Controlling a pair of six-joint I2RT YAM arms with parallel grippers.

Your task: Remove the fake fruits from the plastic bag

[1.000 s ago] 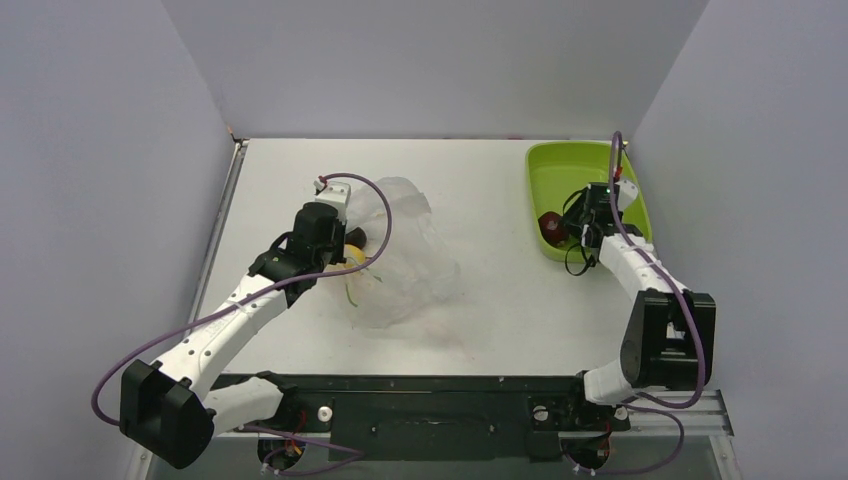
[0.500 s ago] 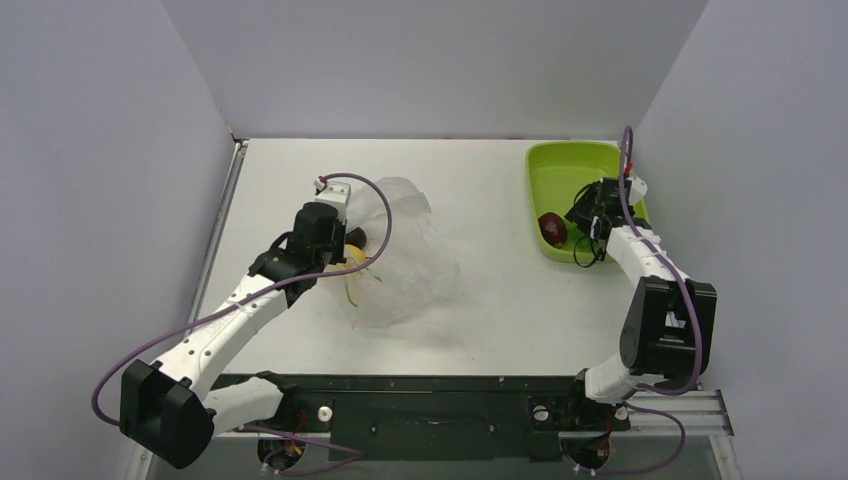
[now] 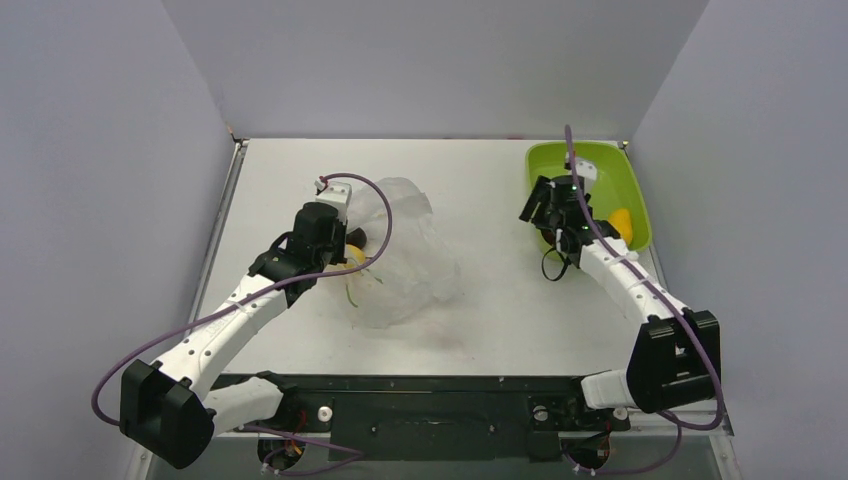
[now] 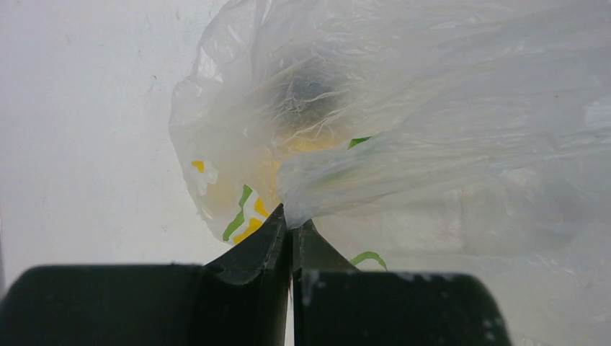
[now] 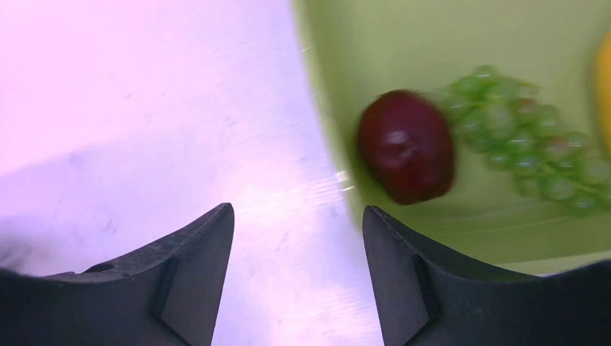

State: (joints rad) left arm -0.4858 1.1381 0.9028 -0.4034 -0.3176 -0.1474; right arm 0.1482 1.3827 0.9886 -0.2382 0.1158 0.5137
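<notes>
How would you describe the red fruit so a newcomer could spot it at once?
Find the lime-green tray at the far right of the table. Inside it, by its left wall, the red fruit lies beside the grapes. It alone is one dark red, glossy, rounded piece; the grapes are a green cluster, and the yellow fruit lies further right.

Clear bag [image 4: 447, 101] with yellow-green prints; lime tray [image 5: 389, 36] holds dark-red fruit [image 5: 406, 146], green grapes [image 5: 537, 140].

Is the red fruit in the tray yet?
In: the red fruit lies inside the green tray, beside the grapes.
</notes>
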